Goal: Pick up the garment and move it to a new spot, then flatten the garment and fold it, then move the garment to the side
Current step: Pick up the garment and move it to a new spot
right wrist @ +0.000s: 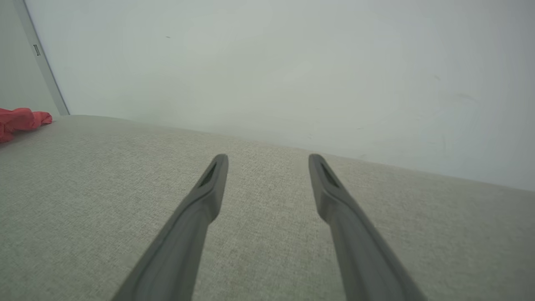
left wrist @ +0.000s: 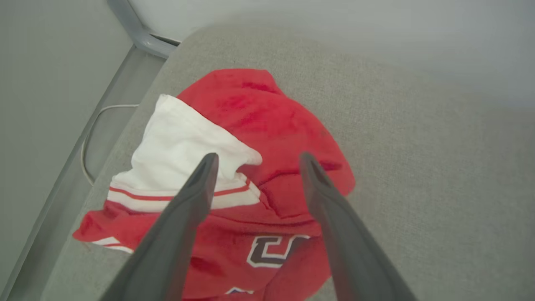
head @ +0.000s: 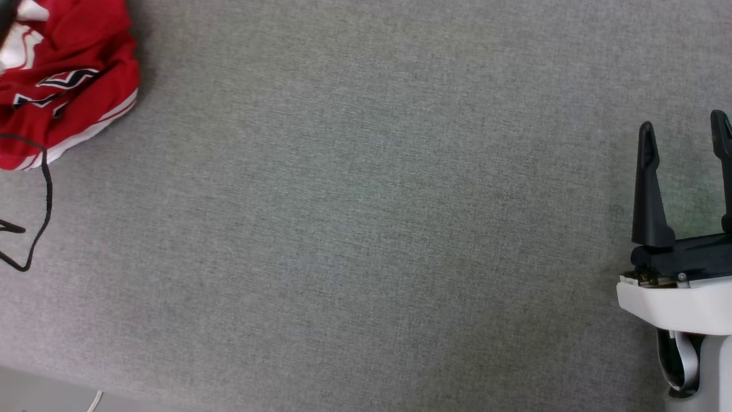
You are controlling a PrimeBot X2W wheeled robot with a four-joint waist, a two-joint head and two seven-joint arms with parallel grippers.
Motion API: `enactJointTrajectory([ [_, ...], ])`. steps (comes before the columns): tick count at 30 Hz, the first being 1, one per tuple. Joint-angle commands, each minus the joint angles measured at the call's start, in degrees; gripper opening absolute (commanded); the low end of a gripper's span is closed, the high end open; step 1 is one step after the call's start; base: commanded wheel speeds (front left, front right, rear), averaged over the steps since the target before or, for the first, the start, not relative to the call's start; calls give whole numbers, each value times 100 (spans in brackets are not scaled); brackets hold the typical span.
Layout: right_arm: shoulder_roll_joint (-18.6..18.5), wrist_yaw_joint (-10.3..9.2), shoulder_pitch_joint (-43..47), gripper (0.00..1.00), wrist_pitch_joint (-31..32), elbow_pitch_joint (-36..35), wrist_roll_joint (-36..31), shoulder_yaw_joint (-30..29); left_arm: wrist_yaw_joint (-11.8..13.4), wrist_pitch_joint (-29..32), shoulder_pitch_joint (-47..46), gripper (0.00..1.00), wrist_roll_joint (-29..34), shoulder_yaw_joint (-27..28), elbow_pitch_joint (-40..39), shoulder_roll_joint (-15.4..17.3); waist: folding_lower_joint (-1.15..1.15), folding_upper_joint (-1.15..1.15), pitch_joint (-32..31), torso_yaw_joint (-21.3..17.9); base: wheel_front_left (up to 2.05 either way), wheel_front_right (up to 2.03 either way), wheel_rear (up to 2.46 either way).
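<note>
The crumpled red, white-sleeved jersey shirt (left wrist: 271, 121) lies near the grey fabric tabletop's (head: 366, 229) left edge; the left tool (left wrist: 258, 156) hangs over it, spread for grasping, the right tool (head: 683, 121) well apart, also spread.

Head view: the garment (head: 68, 68) was cropped by the top and left edges, and its black lettering (head: 67, 79) was creased beyond reading. A black cable (head: 47, 189) ran off the left edge, and the right edge cut one finger of the right gripper (head: 683, 121). Left wrist view: the left gripper (left wrist: 258, 156) covered parts of the garment and the bottom edge cropped its lettering; right wrist view: the garment was a small red fold clipped by the left edge, with details too small to tell.
</note>
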Motion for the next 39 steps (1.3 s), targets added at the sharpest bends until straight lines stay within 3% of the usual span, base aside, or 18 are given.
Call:
enactJointTrajectory([
  [1,8,-4,-69,100,-14,-31,-23,-11,1,196,47,100,-77,-86,36,21,-1,0,54,-47,0,0,0],
  [4,8,-4,-123,100,-14,-82,-50,-21,0,598,98,100,-275,-210,150,229,-1,0,152,-99,0,0,0],
  [8,-3,-4,-181,100,-14,-155,-61,-45,0,1183,234,100,-607,-476,512,210,-1,0,331,-178,0,0,0],
  [16,-27,-4,-275,100,-14,-181,-71,-55,1,1275,507,100,-772,-896,1052,-35,-1,0,462,-236,0,0,0],
  [17,-27,-4,-280,100,-14,-175,-72,-56,1,1254,515,95,-782,-943,1097,-61,-1,0,458,-241,0,0,0],
  [18,-25,-4,-279,100,-14,-166,-72,-56,1,1223,513,0,-778,-999,1132,-67,-1,0,445,-245,0,0,0],
  [26,-8,-4,-155,100,-14,-38,24,-50,7,571,120,0,-733,-1400,757,438,-1,0,-5,-212,0,0,0],
  [34,8,-4,40,100,-14,139,253,5,7,175,-258,0,-821,-2255,-195,915,-1,0,-719,-207,0,0,0],
  [39,9,-4,183,100,-14,205,404,-27,6,155,-409,0,-770,-2759,-1057,998,-1,0,-1046,-264,0,0,0],
])
